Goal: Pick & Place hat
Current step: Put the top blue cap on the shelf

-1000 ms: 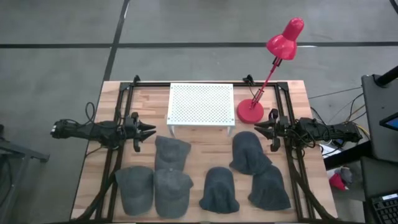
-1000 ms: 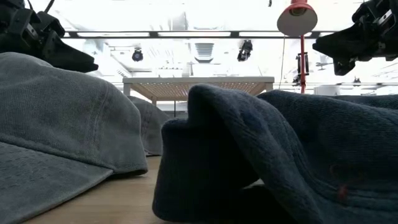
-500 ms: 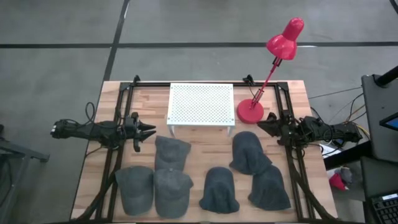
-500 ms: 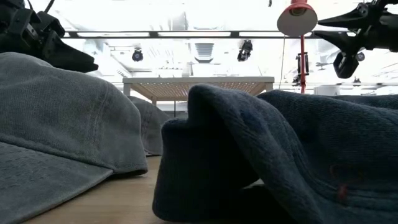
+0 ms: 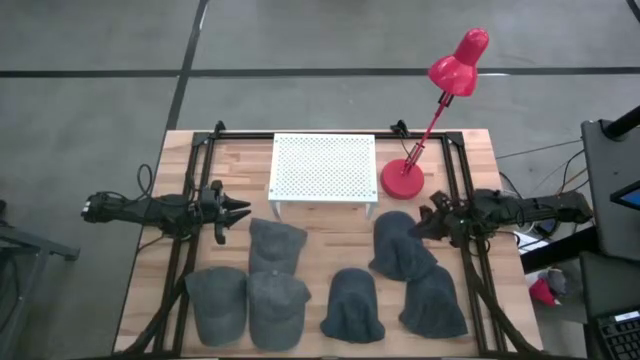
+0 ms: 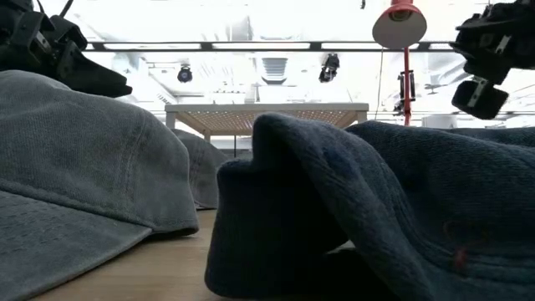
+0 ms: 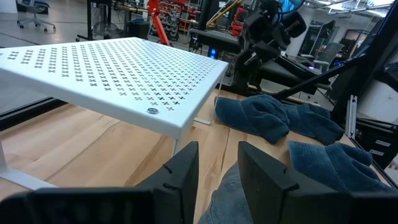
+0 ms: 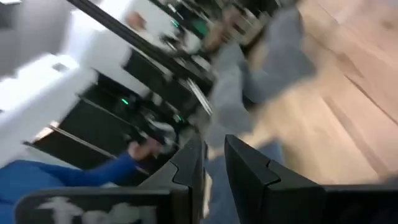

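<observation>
The hat (image 5: 403, 245) lies on the counter (image 5: 330, 222) near the lamp (image 5: 430, 110), so my right hand (image 5: 428, 222) reaches over its edge, fingers slightly apart and empty. My left hand (image 5: 235, 210) waits beside the white rack (image 5: 323, 167), fingers parted, holding nothing.

A wooden table (image 5: 480, 150) carries everything. Beyond the left gripper (image 5: 243, 210) stands a white perforated rack (image 5: 323, 167); a red lamp (image 5: 404, 180) stands beyond the right gripper (image 5: 423, 222). Six grey hats (image 5: 352, 303) lie nearer than both, one (image 5: 402, 245) just beside the right gripper.
</observation>
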`<control>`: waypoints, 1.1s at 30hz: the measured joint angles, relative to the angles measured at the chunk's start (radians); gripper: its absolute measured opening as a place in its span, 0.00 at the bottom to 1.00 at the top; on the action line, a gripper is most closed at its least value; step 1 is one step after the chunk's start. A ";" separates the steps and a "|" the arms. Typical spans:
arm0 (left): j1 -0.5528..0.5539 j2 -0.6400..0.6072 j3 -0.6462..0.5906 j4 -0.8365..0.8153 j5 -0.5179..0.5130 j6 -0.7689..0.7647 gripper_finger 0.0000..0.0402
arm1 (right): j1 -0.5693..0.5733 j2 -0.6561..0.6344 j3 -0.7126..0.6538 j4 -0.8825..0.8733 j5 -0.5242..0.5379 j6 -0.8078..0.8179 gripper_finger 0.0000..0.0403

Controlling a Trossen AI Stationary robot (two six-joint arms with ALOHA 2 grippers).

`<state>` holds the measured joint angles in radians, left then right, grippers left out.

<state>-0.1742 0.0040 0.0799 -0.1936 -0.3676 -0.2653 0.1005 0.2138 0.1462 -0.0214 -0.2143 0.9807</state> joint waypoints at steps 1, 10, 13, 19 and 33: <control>0.000 0.000 0.000 0.000 0.000 0.000 0.29 | 0.000 0.025 0.035 -0.058 -0.003 -0.011 0.16; 0.000 0.000 0.000 0.000 0.000 0.002 0.29 | 0.000 0.322 0.458 -0.632 -0.004 -0.165 0.14; 0.000 0.000 0.000 0.000 0.000 0.002 0.29 | 0.000 0.445 0.583 -0.844 0.004 -0.183 0.14; 0.000 0.000 0.000 0.000 0.000 0.003 0.29 | 0.000 0.658 0.712 -1.154 0.004 -0.239 0.14; 0.000 0.000 0.000 0.000 0.000 0.003 0.29 | 0.000 0.854 0.695 -1.186 0.004 -0.240 0.23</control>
<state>-0.1744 0.0042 0.0799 -0.1936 -0.3678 -0.2619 0.1005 1.0683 0.8413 -1.2073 -0.2108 0.7403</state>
